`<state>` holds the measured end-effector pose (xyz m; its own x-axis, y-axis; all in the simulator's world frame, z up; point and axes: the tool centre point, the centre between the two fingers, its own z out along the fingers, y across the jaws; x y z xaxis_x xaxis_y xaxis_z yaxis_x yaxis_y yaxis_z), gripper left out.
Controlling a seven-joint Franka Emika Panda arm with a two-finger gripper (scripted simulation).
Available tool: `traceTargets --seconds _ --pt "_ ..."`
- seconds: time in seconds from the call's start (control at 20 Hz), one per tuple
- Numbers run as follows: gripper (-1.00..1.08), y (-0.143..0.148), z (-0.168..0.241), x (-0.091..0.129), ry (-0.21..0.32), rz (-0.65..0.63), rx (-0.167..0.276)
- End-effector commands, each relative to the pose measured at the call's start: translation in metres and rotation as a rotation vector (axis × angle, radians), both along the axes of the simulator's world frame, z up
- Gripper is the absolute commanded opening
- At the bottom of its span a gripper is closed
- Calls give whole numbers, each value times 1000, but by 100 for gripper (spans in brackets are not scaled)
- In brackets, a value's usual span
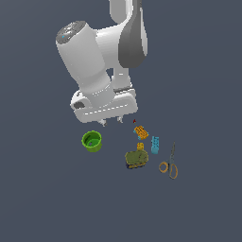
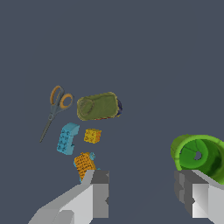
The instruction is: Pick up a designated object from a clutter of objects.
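Observation:
The bright green cup (image 1: 92,141) stands upright on the dark floor at the exterior view's left of the clutter; it also shows in the wrist view (image 2: 199,154). My gripper (image 1: 112,122) hangs above the floor, between the cup and the bricks, open and empty. In the wrist view its two fingers (image 2: 97,192) stand wide apart, and the cup sits just beyond one finger. The clutter holds two orange bricks (image 1: 141,131), a light blue brick (image 1: 155,144), an olive-green lump (image 1: 135,159), scissors (image 1: 170,163) and a tiny red bit (image 1: 134,121).
The olive-green lump (image 2: 99,106), scissors (image 2: 56,107), light blue brick (image 2: 67,138) and a small orange brick (image 2: 92,135) lie grouped to one side of the cup in the wrist view. The floor is plain dark grey.

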<state>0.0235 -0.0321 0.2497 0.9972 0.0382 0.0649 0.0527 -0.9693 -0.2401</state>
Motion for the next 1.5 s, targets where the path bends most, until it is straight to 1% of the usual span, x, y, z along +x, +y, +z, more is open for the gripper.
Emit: traceTargets --seconds 0.0,0.35,0.7,1.1,1.45 --pt "28 -13 -14 1 -17 -9 34" --pt "28 -52 -51 0 -71 -48 110" --pt "28 -96 -89 -8 -132 -106 157" --pt "28 -140 -128 -26 -189 -177 175" --pt "28 -161 -147 -38 -214 -215 174"
